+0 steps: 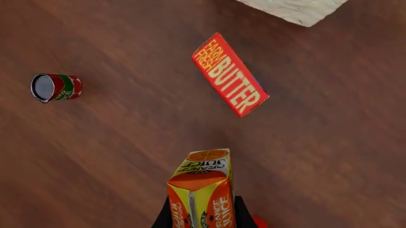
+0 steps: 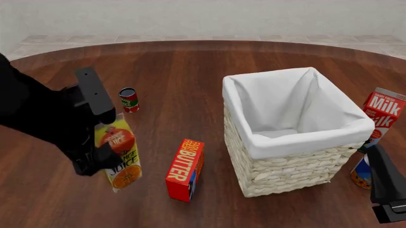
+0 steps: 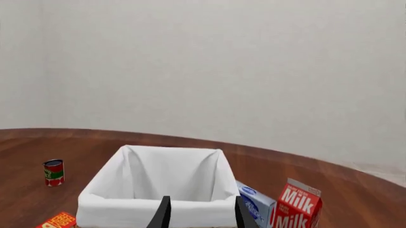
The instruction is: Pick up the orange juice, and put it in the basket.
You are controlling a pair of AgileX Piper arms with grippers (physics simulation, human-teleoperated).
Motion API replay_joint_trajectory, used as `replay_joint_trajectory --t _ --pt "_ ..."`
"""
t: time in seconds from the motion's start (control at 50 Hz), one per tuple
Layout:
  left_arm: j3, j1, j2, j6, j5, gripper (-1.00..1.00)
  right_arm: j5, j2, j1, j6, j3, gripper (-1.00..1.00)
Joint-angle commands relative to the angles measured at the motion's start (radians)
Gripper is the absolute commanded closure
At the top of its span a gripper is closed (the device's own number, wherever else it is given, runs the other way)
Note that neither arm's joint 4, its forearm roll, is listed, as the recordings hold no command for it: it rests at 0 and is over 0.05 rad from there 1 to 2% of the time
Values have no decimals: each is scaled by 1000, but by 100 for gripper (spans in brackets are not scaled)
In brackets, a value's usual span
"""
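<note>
My left gripper [image 1: 203, 219] pinches the orange juice [image 2: 119, 156] near the table's left edge, so I can carry it to the basket [image 2: 304, 164]; right gripper [image 3: 201, 211] fingers spread, idle.

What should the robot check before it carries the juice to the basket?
1. Left tool shut on the orange juice: ok, black fingers on both sides of the carton.
2. Carton lifted off the table: cannot tell.
3. Basket open, with room inside: ok.
4. Butter box between carton and basket: not ok, go over it.
5. Right tool out of the way: ok, low beside the basket.
</note>
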State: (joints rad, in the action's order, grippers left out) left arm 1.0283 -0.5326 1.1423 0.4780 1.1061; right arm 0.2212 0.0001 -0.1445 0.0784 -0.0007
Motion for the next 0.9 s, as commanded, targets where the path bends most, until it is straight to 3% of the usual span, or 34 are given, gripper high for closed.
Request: replay_joint_trajectory --t 0.02,0.2,0.46,0.64,0.76,0.9 --pt "250 -91 19 0 114 100 21 0 -7 12 0 -100" --pt "386 -185 48 -42 114 100 44 0 -23 17 0 -100" --pt "566 -279 146 -29 114 100 46 0 -33 15 0 -100" --pt "640 -301 220 20 114 100 52 0 -32 13 0 -100" --pt "757 -326 306 48 114 100 51 0 -33 9 0 -100" --pt "824 -336 364 79 114 100 47 0 -39 5 0 -100"
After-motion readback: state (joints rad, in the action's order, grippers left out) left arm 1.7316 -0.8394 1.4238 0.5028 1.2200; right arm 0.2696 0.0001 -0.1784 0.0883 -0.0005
